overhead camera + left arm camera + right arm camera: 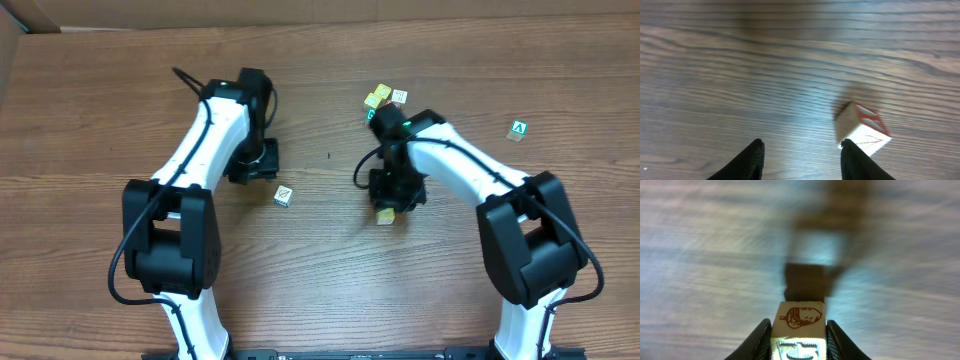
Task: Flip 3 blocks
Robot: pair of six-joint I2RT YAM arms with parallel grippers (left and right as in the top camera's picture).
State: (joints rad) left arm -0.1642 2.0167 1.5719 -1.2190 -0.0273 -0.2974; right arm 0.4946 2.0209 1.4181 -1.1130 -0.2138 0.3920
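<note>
Two robot arms (205, 140), one wooden table (100, 100), several small blocks (283, 196), most clustered.

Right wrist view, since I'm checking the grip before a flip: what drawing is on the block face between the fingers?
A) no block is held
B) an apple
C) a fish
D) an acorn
D: the block pinched between the fingers of the right gripper shows a brown acorn drawn on the face towards the camera.

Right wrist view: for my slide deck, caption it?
Right pincer clamped on an acorn-picture block, wooden table blurred beyond.
</note>
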